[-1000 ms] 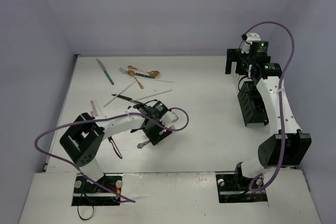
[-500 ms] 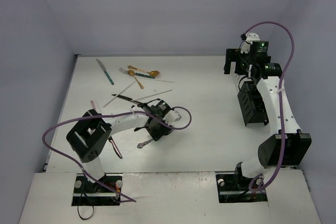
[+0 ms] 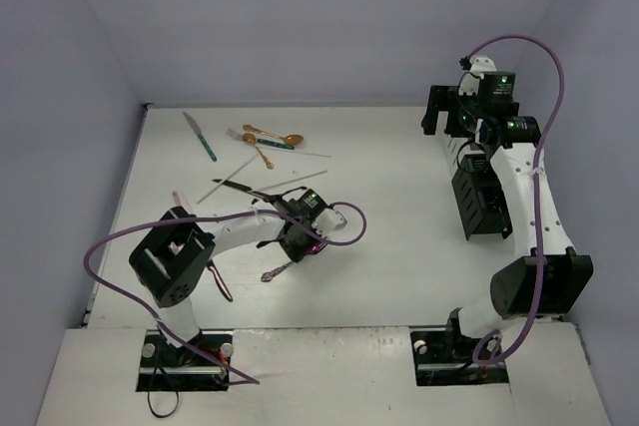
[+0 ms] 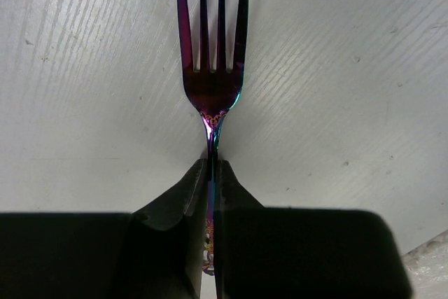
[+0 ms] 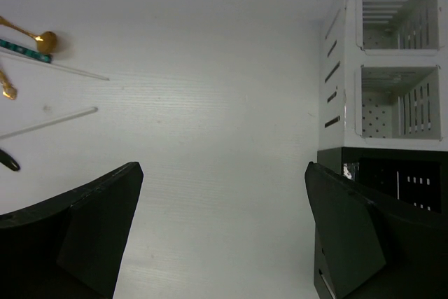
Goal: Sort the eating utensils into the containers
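One fork (image 4: 211,82) is pinched at its neck in the left gripper (image 4: 211,167), tines ahead; other utensils (image 3: 255,152) lie unsorted beyond it, while the right gripper (image 5: 224,197) hangs spread near the white container (image 5: 334,61) (compartments look empty).

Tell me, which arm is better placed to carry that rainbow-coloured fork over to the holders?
Right, probably, once the left has handed it over. The left pincer is shut on the neck of the fork, so it only has to lift and pass it to the right. The right pincer hangs open and empty beside the white holder, far from the fork.
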### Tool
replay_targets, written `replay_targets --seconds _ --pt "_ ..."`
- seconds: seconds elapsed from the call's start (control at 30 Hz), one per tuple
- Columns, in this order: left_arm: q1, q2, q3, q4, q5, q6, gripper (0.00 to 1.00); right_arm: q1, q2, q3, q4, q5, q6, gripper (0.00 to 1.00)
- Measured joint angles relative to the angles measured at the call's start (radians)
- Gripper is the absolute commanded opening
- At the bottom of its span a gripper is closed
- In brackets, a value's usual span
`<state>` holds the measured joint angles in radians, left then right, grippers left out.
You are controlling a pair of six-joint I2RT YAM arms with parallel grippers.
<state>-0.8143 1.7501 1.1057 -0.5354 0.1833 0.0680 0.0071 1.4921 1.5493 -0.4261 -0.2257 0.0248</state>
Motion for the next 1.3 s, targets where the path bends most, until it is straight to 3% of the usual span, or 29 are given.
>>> replay_targets --seconds 0.17,0.4,0.63,0.97,1.3 --pt "0.060 -0.064 0.033 -0.031 0.033 0.004 0.00 0.000 0.033 0.096 0.002 -0.106 0.049 1.00" --pt "0.287 -0.255 0.305 0.026 0.164 -0.048 0.00 0.000 0.165 0.255 0.025 -0.314 0.172 0.96" --pt "0.310 -0.304 0.421 0.063 0.237 -0.133 0.00 0.019 0.254 0.271 0.113 -0.487 0.371 0.93" --pt "0.396 -0.181 0.422 0.084 0.340 -0.326 0.00 0.293 0.203 0.219 0.169 -0.529 0.352 0.91" --pt "0.403 -0.170 0.422 0.119 0.373 -0.398 0.00 0.358 0.207 0.174 0.180 -0.465 0.312 0.87"
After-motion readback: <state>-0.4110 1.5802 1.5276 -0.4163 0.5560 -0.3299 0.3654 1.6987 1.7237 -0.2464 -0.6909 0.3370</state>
